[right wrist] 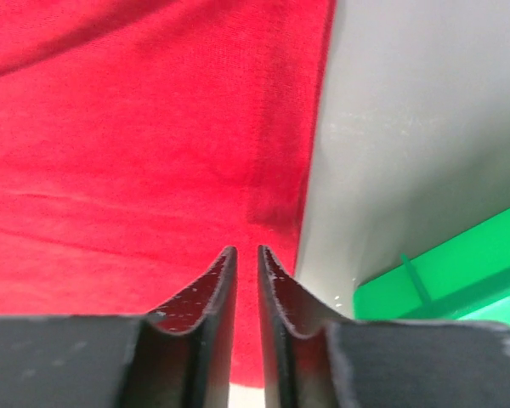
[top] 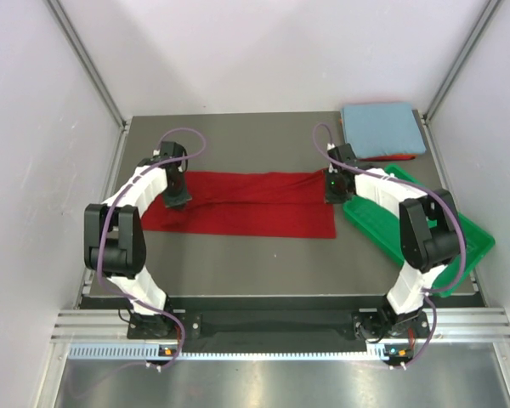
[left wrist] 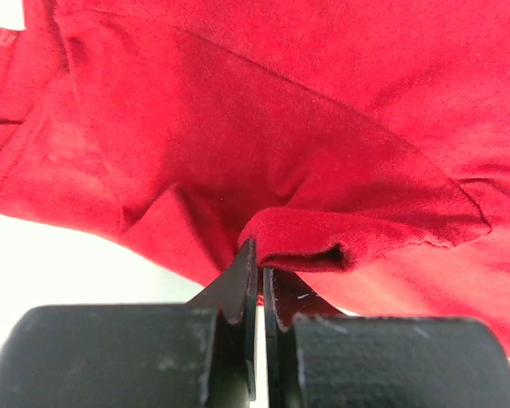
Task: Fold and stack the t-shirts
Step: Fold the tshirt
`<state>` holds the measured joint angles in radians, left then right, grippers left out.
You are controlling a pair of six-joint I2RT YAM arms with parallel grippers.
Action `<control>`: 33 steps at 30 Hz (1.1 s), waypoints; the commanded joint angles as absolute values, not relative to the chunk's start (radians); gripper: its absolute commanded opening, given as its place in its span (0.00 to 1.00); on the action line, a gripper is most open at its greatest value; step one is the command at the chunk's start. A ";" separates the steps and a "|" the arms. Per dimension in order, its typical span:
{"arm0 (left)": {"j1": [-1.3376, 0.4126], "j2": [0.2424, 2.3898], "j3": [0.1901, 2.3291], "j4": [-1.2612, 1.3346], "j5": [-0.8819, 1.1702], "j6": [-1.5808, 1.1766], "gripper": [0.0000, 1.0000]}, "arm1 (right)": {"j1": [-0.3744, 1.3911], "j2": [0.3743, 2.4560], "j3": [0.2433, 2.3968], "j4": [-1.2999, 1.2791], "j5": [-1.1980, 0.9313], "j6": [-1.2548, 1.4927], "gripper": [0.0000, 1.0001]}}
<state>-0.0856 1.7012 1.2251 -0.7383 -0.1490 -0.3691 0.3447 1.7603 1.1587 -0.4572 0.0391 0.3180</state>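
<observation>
Red t-shirt (top: 246,208) lies spread mid-frame on the bench (top: 263,268), long side left to right. Left end effector (left wrist: 257,259) is clamped on a raised fold at the shirt's left end. Right end effector (right wrist: 242,251) is over the shirt's right edge, jaws parted by a slit, gripping nothing. Folded light blue t-shirt (top: 382,127) sits upper right, beside the green tray (top: 472,246).

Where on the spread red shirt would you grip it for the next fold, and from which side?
Probably the right-hand edge of the red shirt, from above: it lies flat and straight on bare table, close by the right gripper; the left gripper pinches the other end.
</observation>
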 commanded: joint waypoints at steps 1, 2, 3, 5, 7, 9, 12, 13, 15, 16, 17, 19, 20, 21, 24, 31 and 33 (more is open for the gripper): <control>-0.080 1.716 1.230 -0.762 -0.146 -0.374 0.00 | 0.345 1.700 1.193 -0.453 0.005 0.333 0.18; -0.080 1.721 1.227 -0.759 -0.141 -0.373 0.00 | 0.347 1.701 1.203 -0.448 0.005 0.336 0.19; -0.080 1.724 1.221 -0.756 -0.138 -0.371 0.00 | 0.347 1.706 1.206 -0.443 0.005 0.340 0.19; -0.080 1.730 1.216 -0.758 -0.141 -0.368 0.00 | 0.347 1.727 1.218 -0.431 0.005 0.341 0.19; -0.081 1.735 1.218 -0.759 -0.143 -0.365 0.00 | 0.347 1.758 1.229 -0.422 0.003 0.344 0.18; -0.081 1.733 1.216 -0.759 -0.156 -0.365 0.00 | 0.347 1.778 1.229 -0.404 0.015 0.344 0.18; -0.081 1.735 1.218 -0.759 -0.173 -0.365 0.00 | 0.345 1.821 1.212 -0.377 0.048 0.345 0.15; -0.081 1.736 1.219 -0.764 -0.173 -0.364 0.00 | 0.347 1.847 1.209 -0.376 0.052 0.344 0.15; -0.081 1.740 1.215 -0.764 -0.173 -0.367 0.00 | 0.347 1.867 1.203 -0.379 0.064 0.342 0.12; -0.081 1.740 1.210 -0.761 -0.181 -0.371 0.00 | 0.345 1.874 1.190 -0.379 0.071 0.344 0.11; -0.081 1.740 1.209 -0.764 -0.196 -0.380 0.00 | 0.347 1.875 1.186 -0.377 0.086 0.344 0.10; -0.081 1.735 1.215 -0.765 -0.239 -0.393 0.04 | 0.345 1.864 1.180 -0.383 0.110 0.344 0.07; -0.081 1.735 1.229 -0.770 -0.253 -0.394 0.04 | 0.345 1.861 1.181 -0.390 0.126 0.341 0.05; -0.081 1.735 1.238 -0.784 -0.262 -0.397 0.06 | 0.347 1.855 1.186 -0.394 0.130 0.339 0.00; -0.081 1.738 1.296 -0.819 -0.272 -0.399 0.12 | 0.347 1.838 1.190 -0.402 0.127 0.334 0.00; -0.077 1.747 1.485 -0.885 -0.322 -0.385 0.31 | 0.348 1.818 1.181 -0.402 0.129 0.327 0.00; -0.072 1.769 1.560 -0.902 -0.315 -0.385 0.33 | 0.347 1.816 1.180 -0.402 0.129 0.324 0.00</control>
<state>-0.0807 1.7489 1.4643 -0.8604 -0.2813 -0.3901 0.3450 1.8530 1.1896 -0.3962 0.0803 0.3420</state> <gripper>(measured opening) 0.319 0.005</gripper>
